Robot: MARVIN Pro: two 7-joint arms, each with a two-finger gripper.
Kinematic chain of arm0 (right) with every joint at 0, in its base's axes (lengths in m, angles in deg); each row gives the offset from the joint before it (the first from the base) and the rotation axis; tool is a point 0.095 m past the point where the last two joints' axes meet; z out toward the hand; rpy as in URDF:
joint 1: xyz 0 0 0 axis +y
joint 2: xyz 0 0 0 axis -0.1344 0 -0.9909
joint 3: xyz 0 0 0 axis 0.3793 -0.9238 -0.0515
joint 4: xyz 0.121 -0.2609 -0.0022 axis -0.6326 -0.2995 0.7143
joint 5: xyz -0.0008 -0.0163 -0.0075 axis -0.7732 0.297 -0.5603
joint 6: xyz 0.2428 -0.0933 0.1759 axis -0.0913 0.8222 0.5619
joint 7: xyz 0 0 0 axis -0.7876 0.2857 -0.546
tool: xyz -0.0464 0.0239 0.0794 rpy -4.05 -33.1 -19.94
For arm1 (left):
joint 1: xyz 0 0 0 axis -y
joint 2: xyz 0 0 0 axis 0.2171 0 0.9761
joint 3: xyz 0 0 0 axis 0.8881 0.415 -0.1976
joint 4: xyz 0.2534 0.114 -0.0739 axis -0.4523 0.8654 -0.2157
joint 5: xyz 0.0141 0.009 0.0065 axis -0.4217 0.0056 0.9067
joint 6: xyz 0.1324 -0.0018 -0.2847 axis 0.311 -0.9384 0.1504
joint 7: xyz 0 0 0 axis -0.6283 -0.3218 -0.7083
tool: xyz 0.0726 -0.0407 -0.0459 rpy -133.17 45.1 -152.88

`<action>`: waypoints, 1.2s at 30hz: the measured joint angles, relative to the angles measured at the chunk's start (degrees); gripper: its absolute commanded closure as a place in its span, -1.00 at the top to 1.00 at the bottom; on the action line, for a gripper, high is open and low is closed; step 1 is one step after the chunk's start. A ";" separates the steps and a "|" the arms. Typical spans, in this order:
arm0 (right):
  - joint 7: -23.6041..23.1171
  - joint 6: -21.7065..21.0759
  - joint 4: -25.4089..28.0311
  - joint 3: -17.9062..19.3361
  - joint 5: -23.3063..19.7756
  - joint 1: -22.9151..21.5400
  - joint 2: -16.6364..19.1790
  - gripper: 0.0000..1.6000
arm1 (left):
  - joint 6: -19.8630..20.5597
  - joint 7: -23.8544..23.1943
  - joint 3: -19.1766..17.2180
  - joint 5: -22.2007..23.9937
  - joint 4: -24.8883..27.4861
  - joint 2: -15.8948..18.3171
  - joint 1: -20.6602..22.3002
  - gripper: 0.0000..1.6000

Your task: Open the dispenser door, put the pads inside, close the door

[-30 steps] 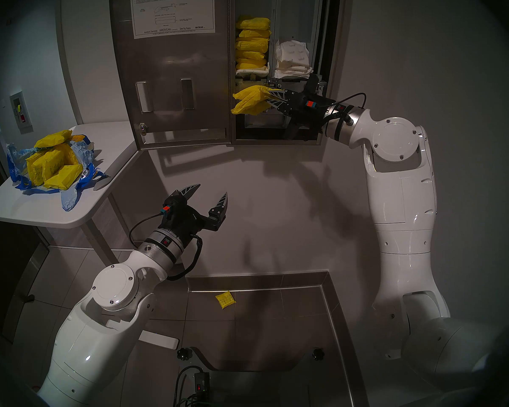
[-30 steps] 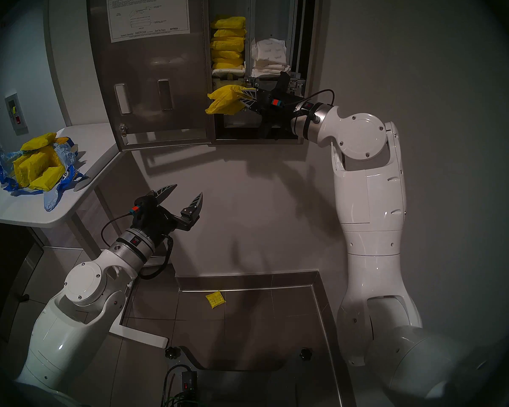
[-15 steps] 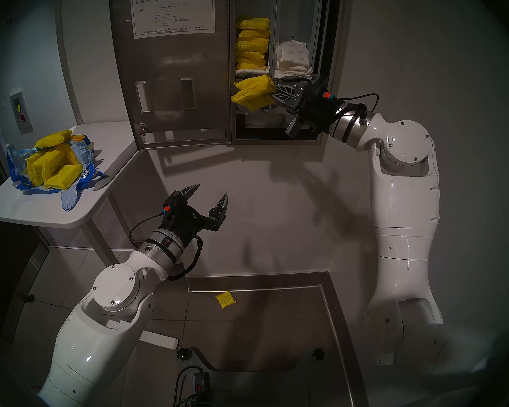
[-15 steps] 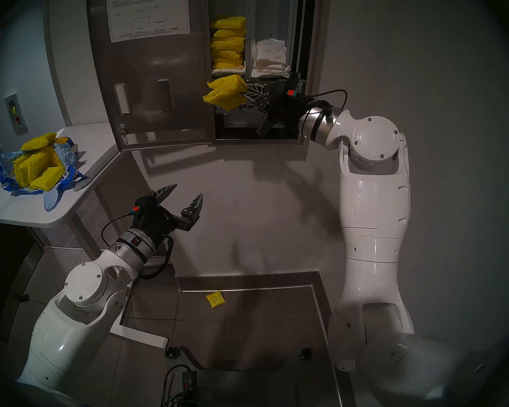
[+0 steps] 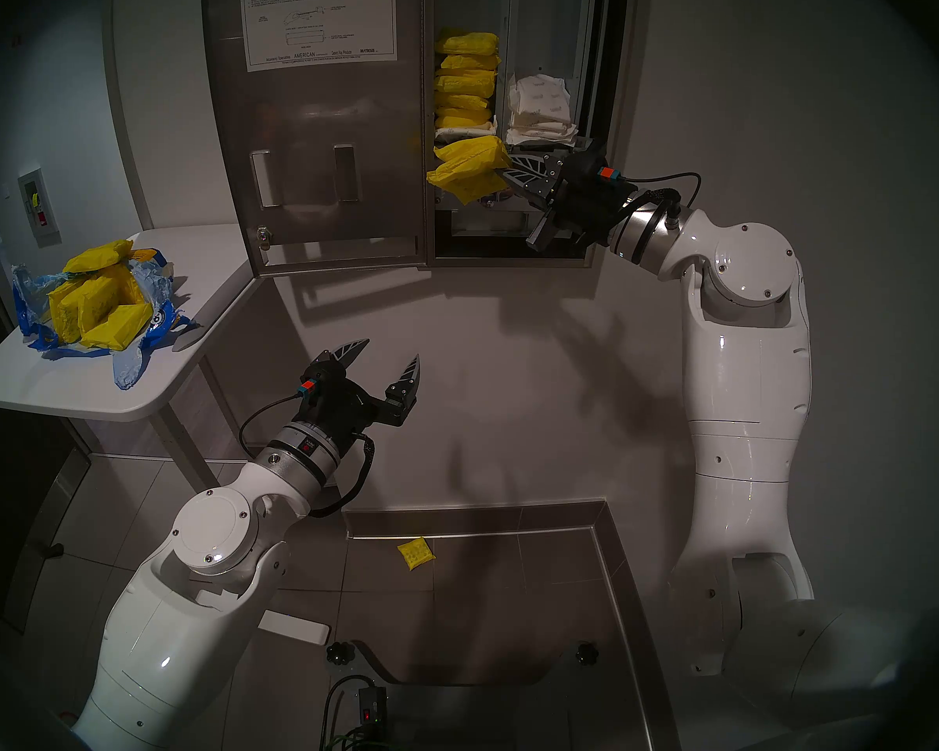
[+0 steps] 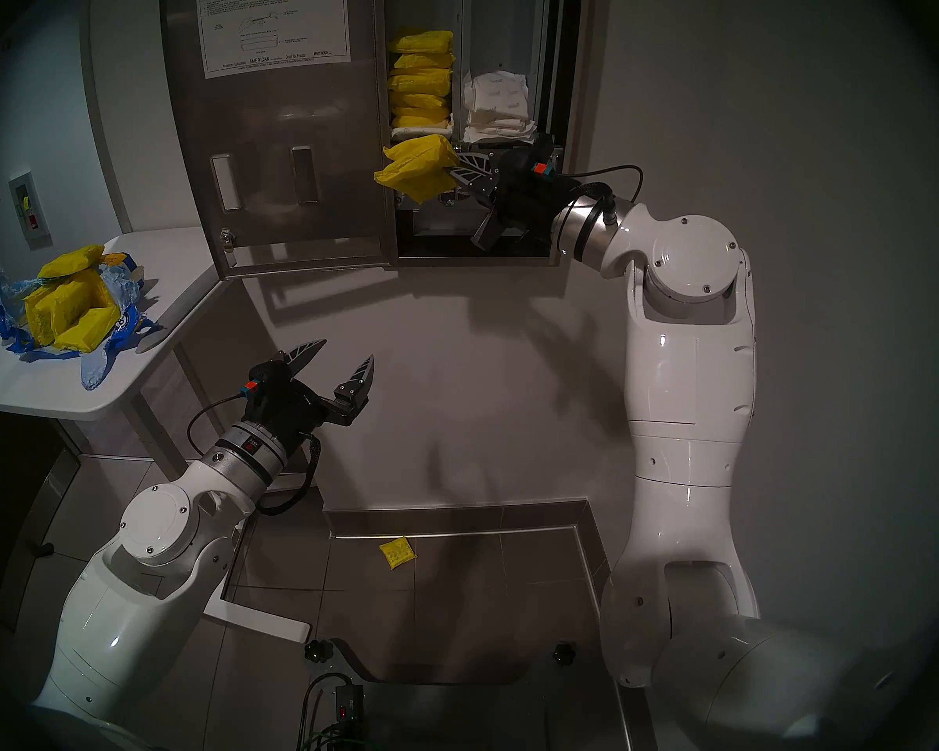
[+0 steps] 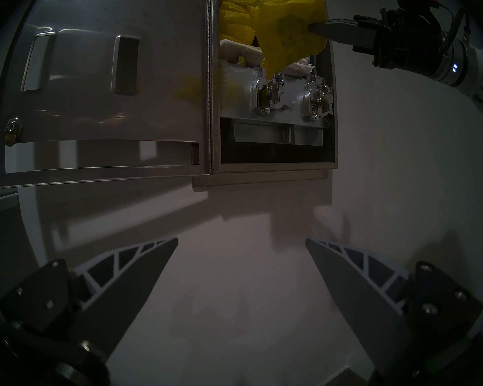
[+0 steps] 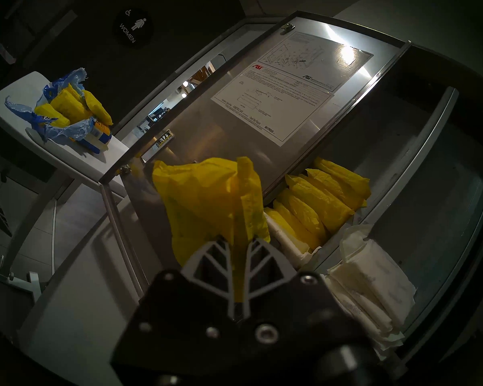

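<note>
Raised and rolled since a second ago, the right end effector point(image 5: 508, 174) pinches two yellow pads point(image 5: 468, 167) before the five stacked point(image 5: 464, 80) beside the open dispenser door point(image 5: 315, 137), left end effector point(image 5: 389, 362) gaping empty.

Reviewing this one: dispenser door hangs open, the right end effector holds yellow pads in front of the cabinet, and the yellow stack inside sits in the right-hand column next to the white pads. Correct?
One slip: the yellow stack fills the left-hand column, by the hinge; the white pads fill the right one, as the head view shows. The dispenser door is open, and the right end effector is shut on the yellow pads at the cabinet's front.
</note>
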 measured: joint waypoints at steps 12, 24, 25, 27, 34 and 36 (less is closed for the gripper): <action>0.05 2.48 -1.19 -0.82 0.29 -0.98 -0.18 -1.00 | 0.00 -0.16 -0.08 -0.07 -0.02 -0.26 -0.01 1.00; 3.78 5.95 -3.62 -1.89 2.81 -4.20 -1.74 -1.00 | 0.02 -0.30 -0.18 -0.19 -0.06 -0.47 -0.01 1.00; 4.29 6.41 -3.82 -1.92 3.17 -4.60 -1.88 -1.00 | 0.03 -0.32 -0.19 -0.20 -0.07 -0.49 -0.01 1.00; 5.22 7.19 -4.17 -1.93 3.78 -5.26 -2.13 -1.00 | 0.03 -0.34 -0.20 -0.23 -0.07 -0.52 -0.01 1.00; 9.15 10.05 -5.64 -1.84 5.98 -8.19 -3.20 -1.00 | 0.06 -0.43 -0.26 -0.31 -0.10 -0.65 -0.01 1.00; 9.99 10.76 -6.15 -1.85 6.53 -8.98 -3.44 -1.00 | 0.06 -0.46 -0.28 -0.33 -0.11 -0.68 -0.01 1.00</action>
